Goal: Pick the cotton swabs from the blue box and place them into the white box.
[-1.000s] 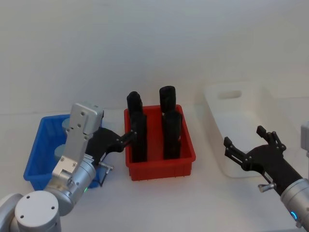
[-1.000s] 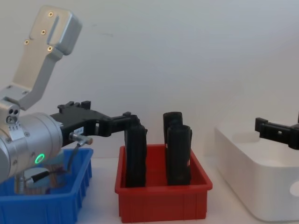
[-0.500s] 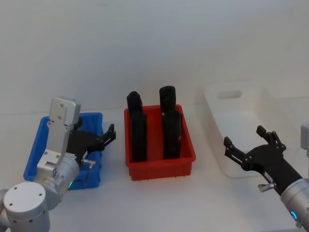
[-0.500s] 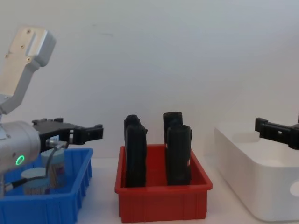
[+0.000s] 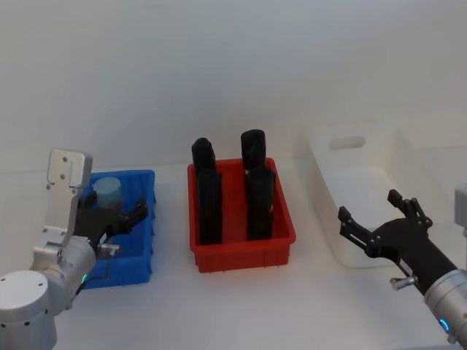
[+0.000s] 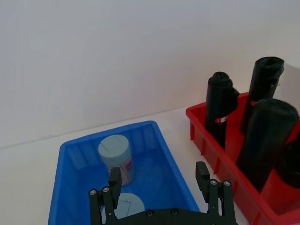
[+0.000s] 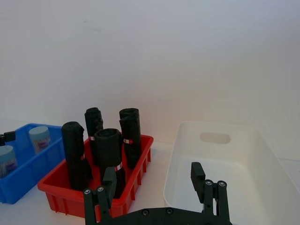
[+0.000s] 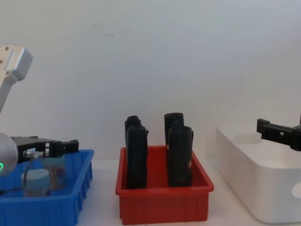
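Left gripper: lower left of the head view, over the bright blue ribbed plastic bin — we see its black fingers spread wide apart.
Cotton swabs: we count two small clear jars with grey-blue lids, both standing inside the blue bin, one toward its far end, one nearer the gripper.
Right gripper: lower right of the head view, near the front edge of the large smooth white plastic tub — fingers spread.
Red plastic bin: centre of the frame, between the blue bin and the white tub, holding four upright black rolls.
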{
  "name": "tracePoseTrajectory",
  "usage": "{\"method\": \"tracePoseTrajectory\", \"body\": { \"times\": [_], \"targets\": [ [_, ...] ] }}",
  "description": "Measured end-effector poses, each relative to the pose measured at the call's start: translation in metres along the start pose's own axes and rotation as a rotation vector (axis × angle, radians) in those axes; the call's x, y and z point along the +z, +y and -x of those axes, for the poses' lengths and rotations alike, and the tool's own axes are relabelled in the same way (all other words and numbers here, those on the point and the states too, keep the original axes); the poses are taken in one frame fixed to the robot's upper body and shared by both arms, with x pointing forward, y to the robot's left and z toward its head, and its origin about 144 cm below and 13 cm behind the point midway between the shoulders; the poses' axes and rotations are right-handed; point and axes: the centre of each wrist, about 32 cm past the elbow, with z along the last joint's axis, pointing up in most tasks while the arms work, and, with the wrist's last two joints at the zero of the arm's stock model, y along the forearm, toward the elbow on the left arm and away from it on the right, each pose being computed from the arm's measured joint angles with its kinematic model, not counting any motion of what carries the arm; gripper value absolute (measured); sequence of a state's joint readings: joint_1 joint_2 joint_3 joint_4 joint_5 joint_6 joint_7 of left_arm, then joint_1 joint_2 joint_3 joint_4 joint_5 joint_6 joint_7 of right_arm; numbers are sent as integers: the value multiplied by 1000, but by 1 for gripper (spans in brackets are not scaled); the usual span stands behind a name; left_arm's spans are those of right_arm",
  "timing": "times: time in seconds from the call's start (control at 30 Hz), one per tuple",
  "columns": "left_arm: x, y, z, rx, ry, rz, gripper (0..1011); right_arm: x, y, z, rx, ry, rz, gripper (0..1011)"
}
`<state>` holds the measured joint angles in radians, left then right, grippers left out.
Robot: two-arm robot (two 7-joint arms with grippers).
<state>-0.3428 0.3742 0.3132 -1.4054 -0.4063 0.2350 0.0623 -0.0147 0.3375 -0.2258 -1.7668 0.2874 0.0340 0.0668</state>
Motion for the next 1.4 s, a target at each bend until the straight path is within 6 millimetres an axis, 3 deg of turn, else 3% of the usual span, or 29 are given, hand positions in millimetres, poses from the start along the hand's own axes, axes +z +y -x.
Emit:
{"method": "tracePoseTrajectory", "body": {
  "times": [0.63,1.4],
  "targets": [
    [-11,-7,-22,55,26,-99,999,0,0,0,0,0,0,1002],
    [-25,-14,-34,46,54,-145,1000,0,0,0,0,0,0,1002]
  ]
}}
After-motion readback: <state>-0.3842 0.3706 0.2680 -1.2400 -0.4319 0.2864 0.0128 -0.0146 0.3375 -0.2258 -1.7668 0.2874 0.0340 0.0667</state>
